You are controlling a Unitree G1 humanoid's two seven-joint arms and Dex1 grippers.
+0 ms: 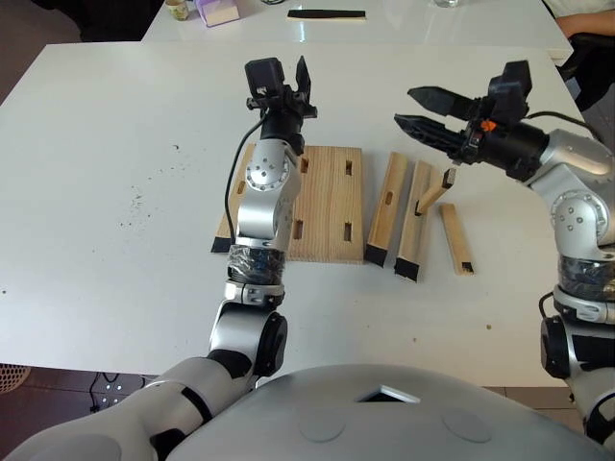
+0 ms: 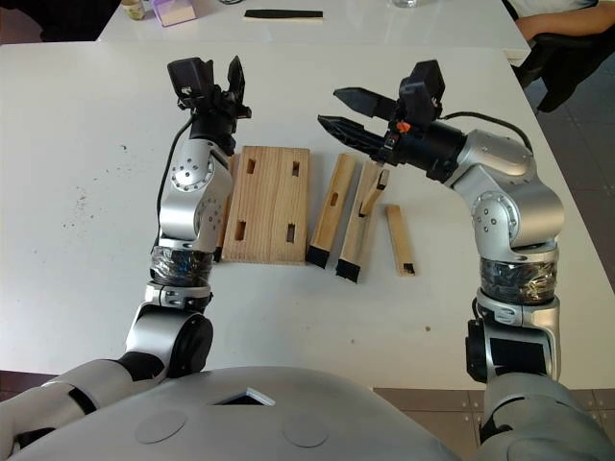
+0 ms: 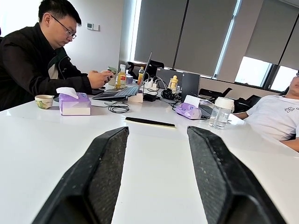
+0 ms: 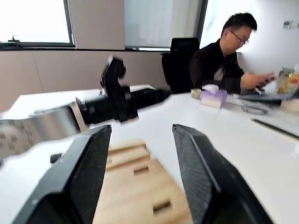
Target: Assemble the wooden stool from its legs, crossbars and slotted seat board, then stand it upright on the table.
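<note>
Seat board (image 1: 322,202) lies flat on the white table (image 1: 96,144), its four slots facing up. On its right-hand side lie two legs, side by side, with their dark-capped ends nearest the robot: the inner leg (image 1: 387,206) is just beside the board edge and the outer leg (image 1: 413,219) is next to it. A short crossbar (image 1: 432,197) rests tilted with one end on the outer leg. A second crossbar (image 1: 456,238) lies flat just beyond it. One more stick (image 1: 223,235) shows at the board's left edge, mostly under the left forearm.

Left gripper (image 3: 158,130): fingers part open and holding nothing. It hangs above bare table past the board's far edge and points away from the parts.

Right gripper (image 1: 405,106): fingers part open and empty. It hangs in the air above the table just past the far ends of the legs and aims toward the board (slots visible between its fingers in the right wrist view). It touches none of the wood.

Orange tag (image 1: 488,125) on the right wrist. Print on the purple tissue box (image 3: 74,103) is too small to read. A black strip (image 1: 327,14) lies on the far table.
</note>
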